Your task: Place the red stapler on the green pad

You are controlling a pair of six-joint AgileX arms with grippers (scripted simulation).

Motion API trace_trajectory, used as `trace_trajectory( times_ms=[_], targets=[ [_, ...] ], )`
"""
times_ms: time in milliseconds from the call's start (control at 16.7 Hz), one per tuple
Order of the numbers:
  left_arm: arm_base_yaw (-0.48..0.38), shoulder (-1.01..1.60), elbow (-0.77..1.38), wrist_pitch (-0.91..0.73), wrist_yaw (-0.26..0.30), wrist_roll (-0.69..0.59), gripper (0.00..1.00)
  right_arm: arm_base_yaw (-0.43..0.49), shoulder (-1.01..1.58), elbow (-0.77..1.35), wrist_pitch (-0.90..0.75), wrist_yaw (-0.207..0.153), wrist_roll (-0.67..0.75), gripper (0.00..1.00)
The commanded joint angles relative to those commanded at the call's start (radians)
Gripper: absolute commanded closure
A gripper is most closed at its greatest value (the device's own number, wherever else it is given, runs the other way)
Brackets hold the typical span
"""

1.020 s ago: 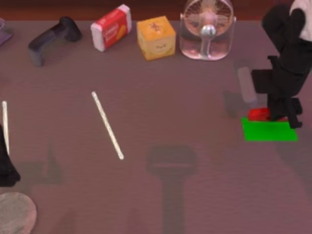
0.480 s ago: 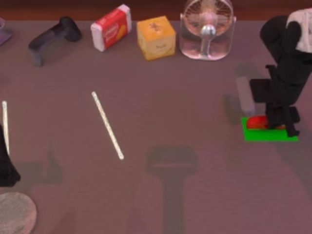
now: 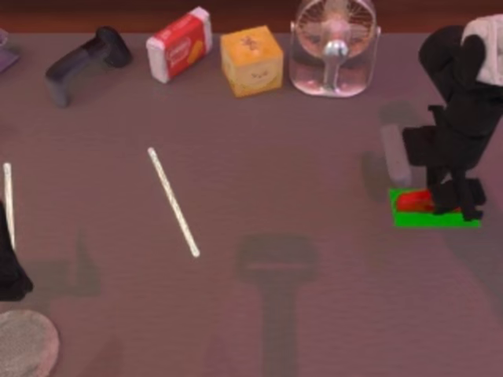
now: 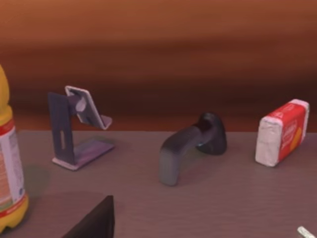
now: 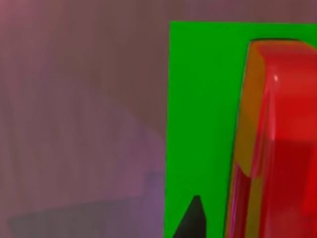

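While the left arm (image 3: 9, 267) stays out of the work at the bench's left edge, the right gripper (image 3: 449, 200) is low over the green pad (image 3: 424, 219) near the right side of the bench (image 3: 259, 181). The red stapler (image 3: 414, 199) lies on the pad, its left end showing beside the black fingers. Whether the right jaws clasp it or have let go cannot be told. In the right wrist view the stapler (image 5: 282, 144) lies lengthwise over green (image 5: 203, 114).
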Motion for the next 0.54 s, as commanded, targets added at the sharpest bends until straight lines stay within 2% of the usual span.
trace_trajectory(
  times_ms=[180,540],
  targets=[
    [0.0,0.0,0.0,0.0,0.0,0.0,0.0,0.0,0.0,0.0,0.0,0.0,0.0,0.02],
    [0.0,0.0,0.0,0.0,0.0,0.0,0.0,0.0,0.0,0.0,0.0,0.0,0.0,0.0]
  ],
)
